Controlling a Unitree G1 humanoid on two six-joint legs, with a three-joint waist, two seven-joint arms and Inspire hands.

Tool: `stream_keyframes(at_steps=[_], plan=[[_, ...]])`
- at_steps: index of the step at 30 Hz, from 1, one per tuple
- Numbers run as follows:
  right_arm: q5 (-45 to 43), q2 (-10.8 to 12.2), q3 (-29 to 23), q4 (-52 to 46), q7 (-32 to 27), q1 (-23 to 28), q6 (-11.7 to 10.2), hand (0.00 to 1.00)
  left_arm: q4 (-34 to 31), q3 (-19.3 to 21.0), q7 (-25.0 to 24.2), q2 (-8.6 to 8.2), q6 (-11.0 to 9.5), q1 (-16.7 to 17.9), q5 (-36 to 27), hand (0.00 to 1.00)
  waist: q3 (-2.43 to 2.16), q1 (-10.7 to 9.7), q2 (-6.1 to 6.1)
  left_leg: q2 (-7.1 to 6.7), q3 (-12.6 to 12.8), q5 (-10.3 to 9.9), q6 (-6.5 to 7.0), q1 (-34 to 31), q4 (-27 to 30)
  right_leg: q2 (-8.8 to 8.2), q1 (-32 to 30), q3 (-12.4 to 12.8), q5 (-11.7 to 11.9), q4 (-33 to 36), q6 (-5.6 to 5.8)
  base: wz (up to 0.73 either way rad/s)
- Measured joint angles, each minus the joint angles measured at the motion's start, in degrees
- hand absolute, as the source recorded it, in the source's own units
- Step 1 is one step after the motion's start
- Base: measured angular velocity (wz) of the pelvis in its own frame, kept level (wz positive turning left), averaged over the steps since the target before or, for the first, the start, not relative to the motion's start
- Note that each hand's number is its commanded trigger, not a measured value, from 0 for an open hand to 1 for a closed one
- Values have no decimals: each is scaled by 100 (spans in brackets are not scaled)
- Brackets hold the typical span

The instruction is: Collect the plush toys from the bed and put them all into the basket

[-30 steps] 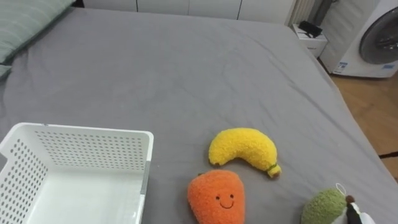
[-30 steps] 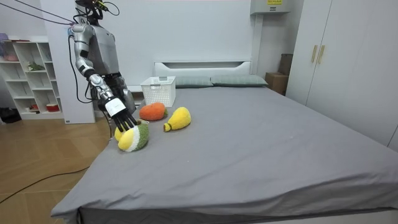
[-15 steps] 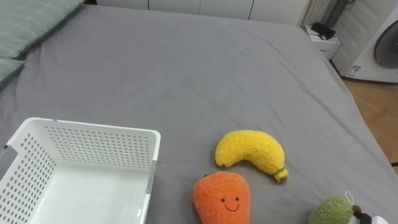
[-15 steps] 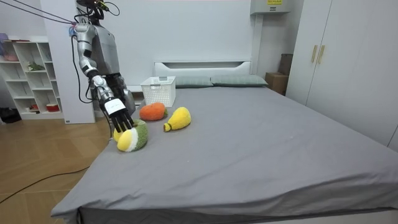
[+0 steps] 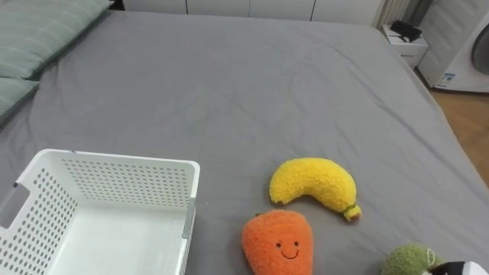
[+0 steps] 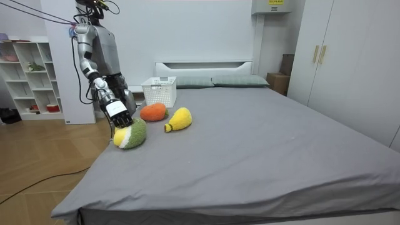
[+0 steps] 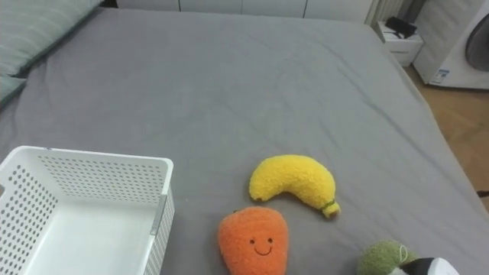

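Right hand (image 6: 120, 117) is on the green plush toy (image 6: 131, 134) at the bed (image 5: 229, 84) edge, lower right in the eye views; can't tell if fingers grip it. Orange plush (image 5: 278, 242) and banana plush (image 5: 313, 183) lower centre, white basket (image 5: 114, 173) lower left.

The bottom edge cuts off the green toy (image 5: 410, 260), the basket (image 5: 114, 183) and most of the right hand (image 5: 458, 270), which maybe touches the toy.
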Motion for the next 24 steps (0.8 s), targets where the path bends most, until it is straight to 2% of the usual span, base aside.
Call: stream_keyframes(at_steps=[12, 14, 19, 24], plan=[[-11, 3, -20, 25, 17, 7, -86, 100, -7, 11, -5, -1, -158, -10, -13, 0, -5, -4, -32, 1, 12, 1, 0, 35, 3, -2, 3, -1, 0, 13, 0, 0], [-14, 4, -46, -120, 81, 5, -73, 100, -47, 33, -12, -14, -169, -34, -14, 0, -18, -4, -64, 0, 20, 2, 0, 27, -1, -1, -3, 13, 0, 22, 0, -2], [-12, 5, -74, -1097, 232, 8, -41, 100, 54, 32, -45, -13, -208, -87, -86, 0, -4, -25, -80, -3, 30, 1, 1, 28, -12, 0, -9, 35, -1, 16, 2, -2], [165, 3, -18, -2096, 288, 3, -48, 100, 47, 12, -131, -13, -262, -119, -327, 0, 12, -12, -145, -4, 25, 2, 2, -63, 6, -1, -111, 27, 1, 25, 1, 0]])
